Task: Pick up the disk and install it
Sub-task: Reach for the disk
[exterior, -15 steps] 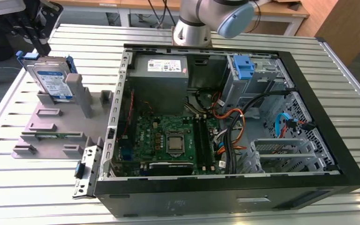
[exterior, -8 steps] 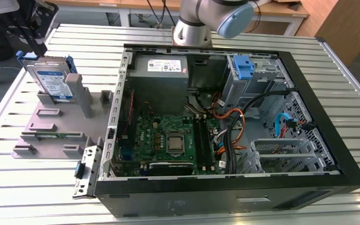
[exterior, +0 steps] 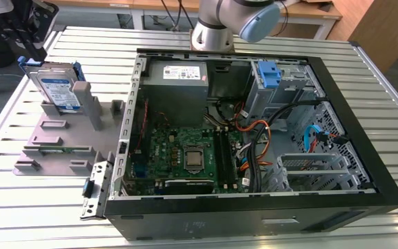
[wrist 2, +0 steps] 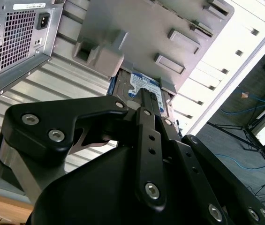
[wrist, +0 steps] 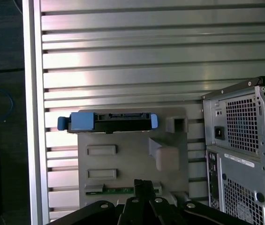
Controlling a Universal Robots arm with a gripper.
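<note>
Disk [exterior: 56, 89]: upright on its edge in the grey stand [exterior: 55, 139], at the stand's 12 o'clock end; in the exterior view it is at 10 o'clock from the open computer case [exterior: 185, 83]. Stand and case both rest on the slatted table [exterior: 40, 212].
Gripper [wrist: 144, 184]: in the first wrist view, apart from the disk; fingers together.
Arm base [exterior: 211, 33]: 12 o'clock of the case.
</note>
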